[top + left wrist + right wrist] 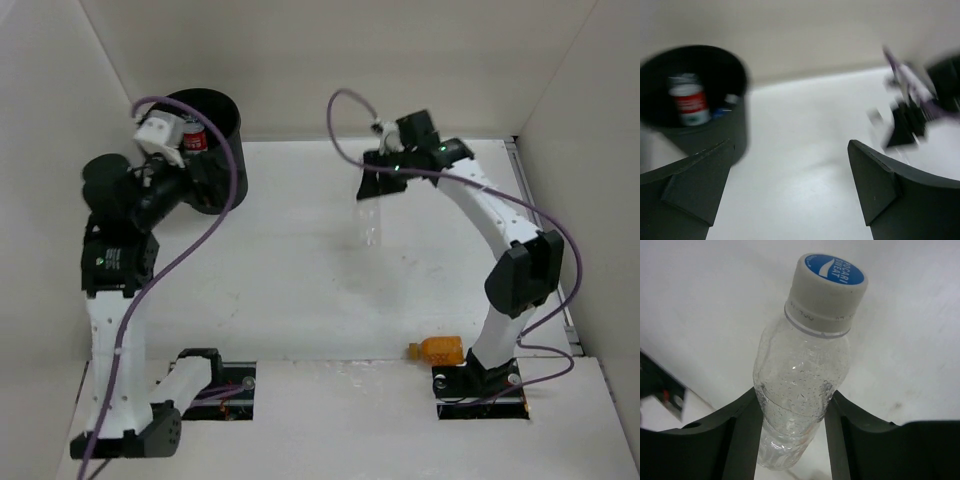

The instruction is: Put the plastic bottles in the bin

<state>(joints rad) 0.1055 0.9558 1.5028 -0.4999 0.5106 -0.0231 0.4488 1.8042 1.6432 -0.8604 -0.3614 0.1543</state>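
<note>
The black bin (222, 118) stands at the back left. A red-labelled bottle (689, 102) lies inside it, with a bit of blue (720, 113) beside it. My left gripper (790, 200) hovers open and empty near the bin (715, 135). A plain clear bottle (802, 375) with a white cap (829, 287) sits between the fingers of my right gripper (792, 430), which press on both its sides. From above, that bottle (371, 222) is under the right gripper (380, 185), mid-table. A stubby orange bottle (435, 350) lies by the right arm's base.
White walls close in the table on the left, back and right. The right arm (912, 107) shows blurred in the left wrist view. A purple cable (215, 225) loops from the left arm past the bin.
</note>
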